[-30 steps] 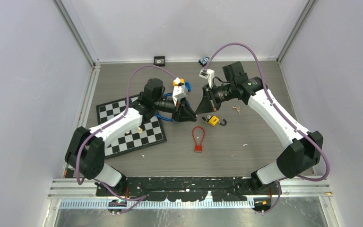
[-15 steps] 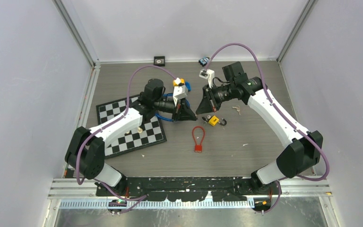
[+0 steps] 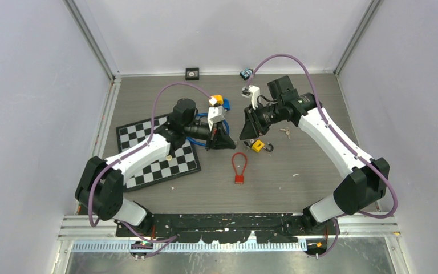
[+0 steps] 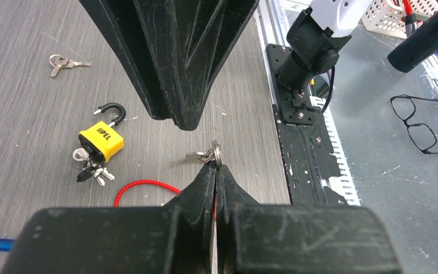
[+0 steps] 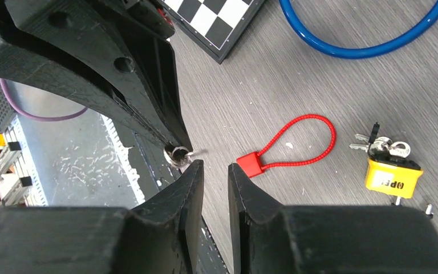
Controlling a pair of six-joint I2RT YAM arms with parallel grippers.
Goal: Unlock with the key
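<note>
Where the key sits: we find the key (image 4: 204,155) on its small ring, nipped at the very tips of the left end effector (image 4: 215,166) and held above the tabletop (image 3: 296,188).
Left end effector: its fingers are pressed together on the ring, and the key's blade sticks out sideways.
Right end effector (image 5: 214,171): its fingers stand a little apart with nothing between them. It faces the left one tip to tip, just beside the ring, and we cannot tell whether it touches it.
Padlock: the yellow padlock (image 4: 101,141) lies flat on the tabletop under the right end effector. Its shackle is free at one end, and a bunch of keys (image 4: 91,169) lies against its base.
Red cable lock (image 5: 296,140): we see it lying flat, near the padlock but apart from it, on the side towards the arm bases.
Spare keys (image 4: 63,61): two on a ring, lying well apart from the padlock, under the right arm in the top view.
Blue cable (image 5: 359,48): a loop lies behind the left end effector, just beside the chessboard (image 3: 148,157).
Chessboard: it lies flat on the left part of the tabletop, under the left arm.
</note>
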